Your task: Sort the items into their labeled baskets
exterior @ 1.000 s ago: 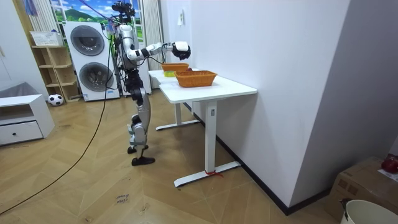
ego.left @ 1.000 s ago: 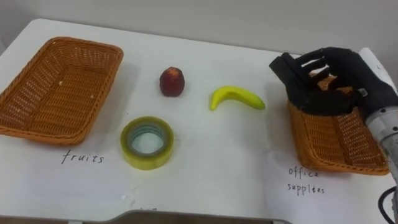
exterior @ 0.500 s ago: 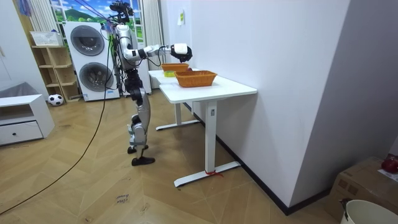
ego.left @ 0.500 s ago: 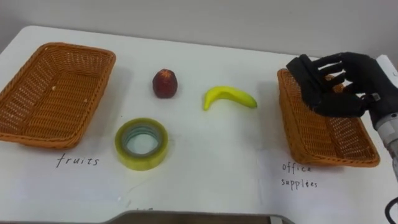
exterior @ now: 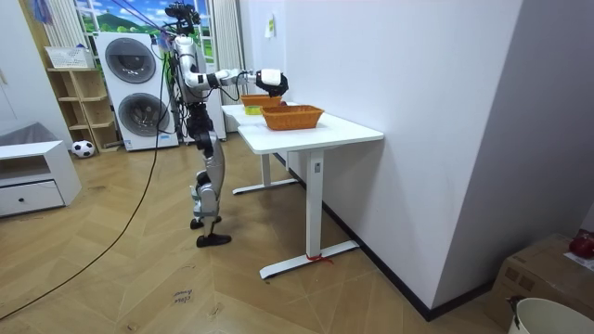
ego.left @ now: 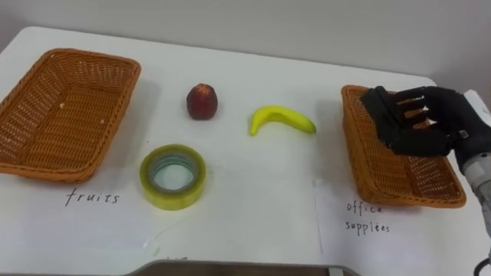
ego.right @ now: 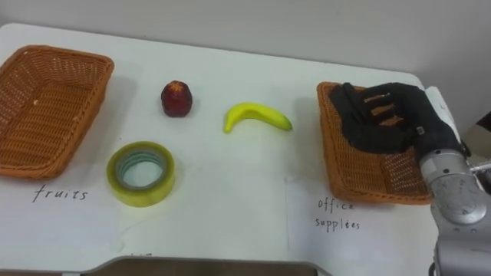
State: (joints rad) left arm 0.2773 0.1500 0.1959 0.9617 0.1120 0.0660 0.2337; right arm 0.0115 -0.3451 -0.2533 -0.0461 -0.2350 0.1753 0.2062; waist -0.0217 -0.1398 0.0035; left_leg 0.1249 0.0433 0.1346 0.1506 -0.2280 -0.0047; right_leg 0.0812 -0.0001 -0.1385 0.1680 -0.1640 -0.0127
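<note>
1 white table (ego.left: pixel 253 222) carries everything. 2 wicker baskets sit on it: the fruit basket (ego.left: pixel 31 153) at the robot's left, empty, and the office basket (ego.left: pixel 360 165) at its right, with nothing in the part that shows. The right hand (ego.left: pixel 418 126) hovers over the office basket, fingers closed on a black object. Between the baskets, all 3 loose things lie well apart on the bare top: the tape roll (ego.left: pixel 173 176) nearer the fruit basket, the banana (ego.left: pixel 281 120) nearer the office basket, and the red fruit (ego.left: pixel 201 101) toward the table's far side.

Nothing looks sorted yet, and the step in hand is probably placing the black object in the office basket. The tape roll is the other office item and lies far across from this hand. A good grip would likely put the thumb inside the ring and the fingers on the outer wall. The roll should be lifted clear before it travels, passing above the banana and over the basket's near rim. The roll is light and could skid if nudged sideways.

The tabletop is smooth and white, with a handwritten label in front of each basket. In the room view the robot stands at the table's long side, arm stretched over it. Behind it are 2 stacked washing machines (exterior: pixel 135 88), then a low white cabinet (exterior: pixel 32 181), then a small ball (exterior: pixel 82 147) on the wooden floor (exterior: pixel 139 278).
</note>
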